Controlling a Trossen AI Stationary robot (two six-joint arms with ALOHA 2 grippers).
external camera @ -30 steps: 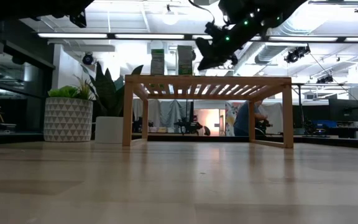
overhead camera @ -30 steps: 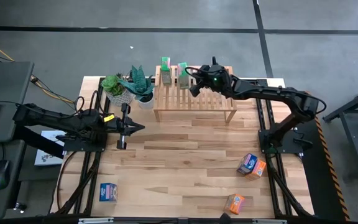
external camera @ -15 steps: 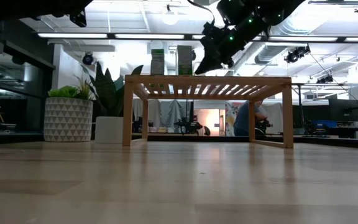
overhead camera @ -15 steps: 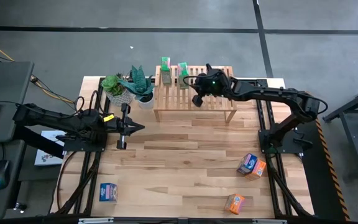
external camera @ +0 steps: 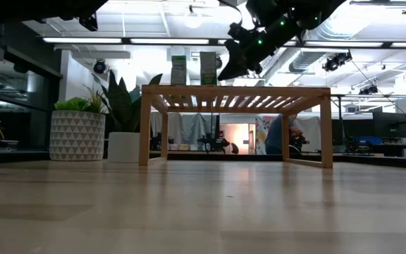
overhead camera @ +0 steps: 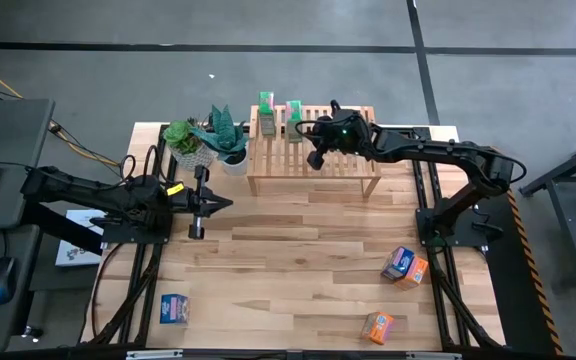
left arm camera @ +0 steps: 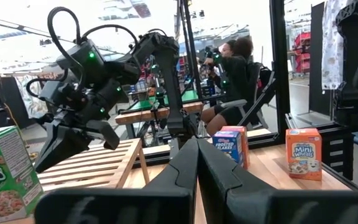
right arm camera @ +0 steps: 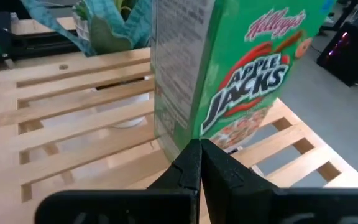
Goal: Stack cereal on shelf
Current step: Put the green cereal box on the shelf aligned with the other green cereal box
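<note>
Atop the shelf (overhead camera: 313, 160) two green boxes (overhead camera: 280, 118) stand placed, and the right gripper (overhead camera: 312, 140), fingers pressed together and empty, is still at one of them.

Even, bright overhead light falls on the counter (overhead camera: 288, 250) in the high view, with only soft shadows. The low view looks into glaring ceiling strips (external camera: 118, 40) (arms go to silhouette), and the near boards blur. In both wrist views the near fingers are soft-edged.
</note>
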